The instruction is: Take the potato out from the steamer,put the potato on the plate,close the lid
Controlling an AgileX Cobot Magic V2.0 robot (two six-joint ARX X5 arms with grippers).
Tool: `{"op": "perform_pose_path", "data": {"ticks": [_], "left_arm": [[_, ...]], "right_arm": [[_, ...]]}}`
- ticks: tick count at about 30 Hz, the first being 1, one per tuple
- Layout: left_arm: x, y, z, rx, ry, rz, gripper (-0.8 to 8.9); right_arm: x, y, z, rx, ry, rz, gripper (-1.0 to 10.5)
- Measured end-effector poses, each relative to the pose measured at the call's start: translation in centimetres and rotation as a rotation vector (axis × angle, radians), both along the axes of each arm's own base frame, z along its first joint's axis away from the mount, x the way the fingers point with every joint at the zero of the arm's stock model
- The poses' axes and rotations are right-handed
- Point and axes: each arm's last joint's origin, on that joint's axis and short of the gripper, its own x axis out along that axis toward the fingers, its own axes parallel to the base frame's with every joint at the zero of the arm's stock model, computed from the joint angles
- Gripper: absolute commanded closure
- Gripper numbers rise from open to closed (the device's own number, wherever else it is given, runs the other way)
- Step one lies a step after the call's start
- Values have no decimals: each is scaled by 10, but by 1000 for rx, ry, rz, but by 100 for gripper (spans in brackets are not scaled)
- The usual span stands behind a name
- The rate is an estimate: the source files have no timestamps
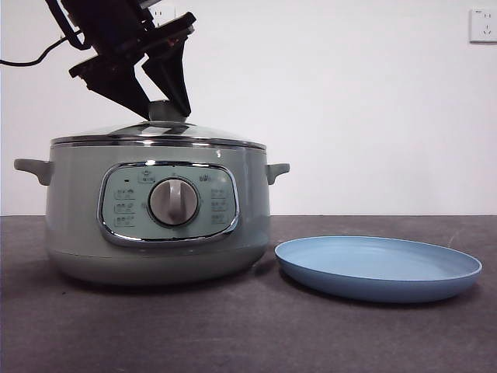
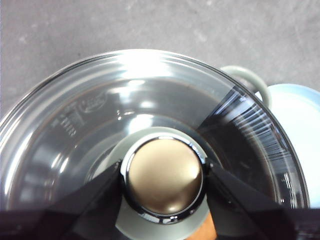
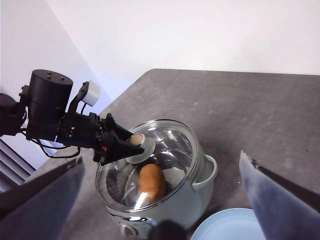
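Note:
The pale-green steamer stands on the left of the dark table with the glass lid seated on its rim. My left gripper comes down from the upper left, and its two black jaws press against both sides of the lid's knob. Through the glass lid, the right wrist view shows the orange-brown potato lying inside the steamer. The light-blue plate lies bare beside the steamer on the right. My right gripper hangs open high above the table, holding nothing.
A white wall runs close behind the table, with a socket at the upper right. A black cable trails from the left arm. The steamer's side handle points toward the plate.

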Motion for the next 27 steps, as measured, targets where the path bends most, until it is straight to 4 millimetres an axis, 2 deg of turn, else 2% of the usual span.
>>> {"op": "perform_pose_path", "data": {"ticks": [3, 5, 9, 11, 13, 17, 22, 27], "left_arm": [[1, -1, 9, 7, 7, 0, 822], [3, -1, 23, 9, -14, -3, 822], [1, 0, 71, -9, -114, -21, 822], [-5, 3, 102, -18, -178, -33, 822], [-12, 7, 122, -14, -212, -44, 822], [-35, 22, 161, 1, -268, -57, 822], [-78, 51, 204, -13, -384, -23, 822], [-126, 84, 224, 14, -453, 32, 822]], "right_arm": [[0, 0, 0, 11, 11, -2, 355], [0, 2, 0, 19, 18, 4, 355], [-1, 8, 1, 27, 17, 35, 353], [0, 11, 3, 28, 19, 52, 352], [1, 14, 7, 31, 16, 66, 352], [8, 25, 19, 32, 21, 112, 352], [26, 49, 35, -1, 63, 175, 352], [48, 86, 39, -107, 87, 194, 352]]}}
